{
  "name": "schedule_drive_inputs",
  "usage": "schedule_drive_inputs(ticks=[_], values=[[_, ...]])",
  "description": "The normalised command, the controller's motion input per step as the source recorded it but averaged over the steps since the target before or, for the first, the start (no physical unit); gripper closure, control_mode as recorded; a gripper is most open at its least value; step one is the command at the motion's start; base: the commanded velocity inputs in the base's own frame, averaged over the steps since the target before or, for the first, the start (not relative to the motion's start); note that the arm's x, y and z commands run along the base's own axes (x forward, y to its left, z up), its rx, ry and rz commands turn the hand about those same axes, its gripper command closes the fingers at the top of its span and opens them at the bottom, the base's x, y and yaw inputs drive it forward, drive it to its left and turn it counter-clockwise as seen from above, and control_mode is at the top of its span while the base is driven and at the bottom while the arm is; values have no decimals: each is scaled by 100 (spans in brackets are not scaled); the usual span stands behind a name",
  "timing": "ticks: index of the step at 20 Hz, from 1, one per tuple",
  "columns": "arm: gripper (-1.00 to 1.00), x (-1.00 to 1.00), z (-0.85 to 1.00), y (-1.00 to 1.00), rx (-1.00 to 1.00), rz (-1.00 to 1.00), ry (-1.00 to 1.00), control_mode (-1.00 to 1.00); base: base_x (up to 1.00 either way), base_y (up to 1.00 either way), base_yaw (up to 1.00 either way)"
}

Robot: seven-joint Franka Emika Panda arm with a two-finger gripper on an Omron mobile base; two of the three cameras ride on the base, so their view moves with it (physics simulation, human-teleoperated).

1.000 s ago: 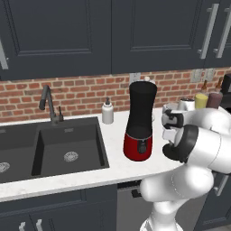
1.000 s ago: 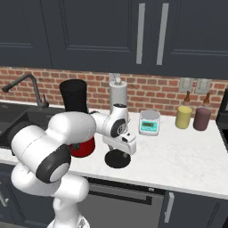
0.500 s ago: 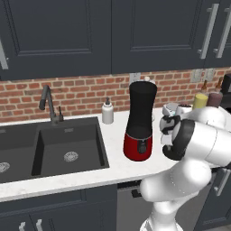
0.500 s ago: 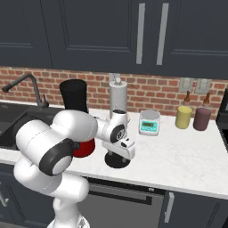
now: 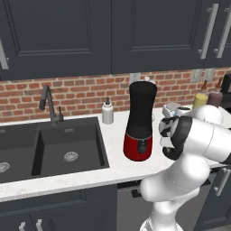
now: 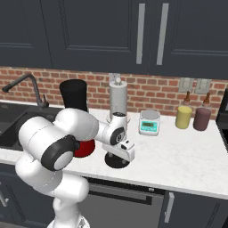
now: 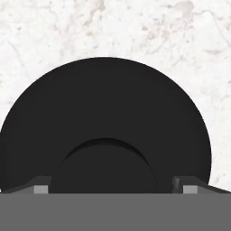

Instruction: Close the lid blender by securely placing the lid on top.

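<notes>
Lid (image 7: 106,131) lies flat on the white marble counter (image 6: 187,156), to the right of the blender (image 6: 76,116) and near the counter's front edge. My tool (image 6: 119,156) is directly above it, pressed down close. In the hand view my two fingertips (image 7: 39,186) stand apart, one on each side of the lid's central knob (image 7: 104,167); I cannot tell whether they touch it. The blender stands upright between the sink (image 5: 67,149) and my arm, its black jar open at the top and its red base set back from the counter edge. Behind my tool a paper towel roll (image 6: 118,100) stands against the brick wall, and a grey-and-teal scale (image 6: 149,122) sits to its right. Further right are a yellow jar (image 6: 183,117) and a dark jar (image 6: 201,119), well apart from the lid. The counter between the lid and those jars is bare marble. A white soap bottle (image 5: 107,111) stands just left of the blender by the sink. No writing on any of them is readable.
</notes>
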Motion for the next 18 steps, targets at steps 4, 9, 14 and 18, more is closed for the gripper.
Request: schedule_drive_inputs(ticks=[4, 9, 14, 18], values=[[-100, 4, -15, 0, 0, 0, 0, -100, 0, 0, 0], [100, 5, -12, 0, 0, 0, 0, -100, 0, 0, 0], [100, 1, 0, 0, 0, 0, 0, -100, 0, 0, 0], [100, 0, 0, 0, 0, 0, 0, -100, 0, 0, 0]])
